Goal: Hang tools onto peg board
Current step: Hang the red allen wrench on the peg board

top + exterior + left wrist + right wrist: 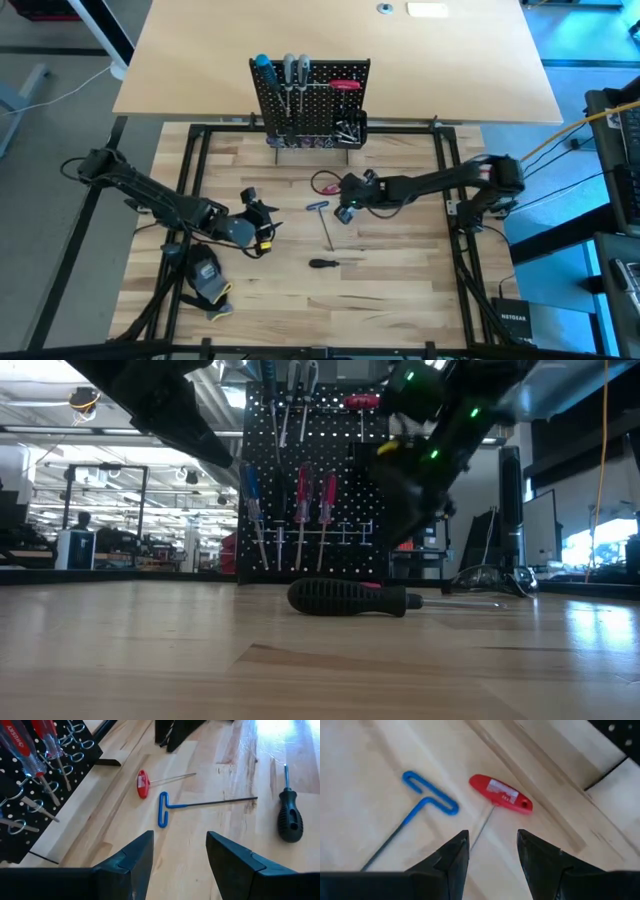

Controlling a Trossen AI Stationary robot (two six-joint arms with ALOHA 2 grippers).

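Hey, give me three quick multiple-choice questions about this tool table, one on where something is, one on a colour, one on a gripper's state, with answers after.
1. Where does the black-handled screwdriver lie?
A. On the table
B. On the peg board
C. In a gripper

2. What colour is the handle of the T-shaped key nearest that screwdriver?
A. Red
B. Blue
C. Grey

3. How is the right gripper?
A. Shut on the red-handled key
B. Shut, empty
C. Open, empty

Answers: 1 A, it rests flat on the wood, away from the peg board. 2 B, the left wrist view shows a blue handle. 3 C, its fingers stand apart above the red-handled key.
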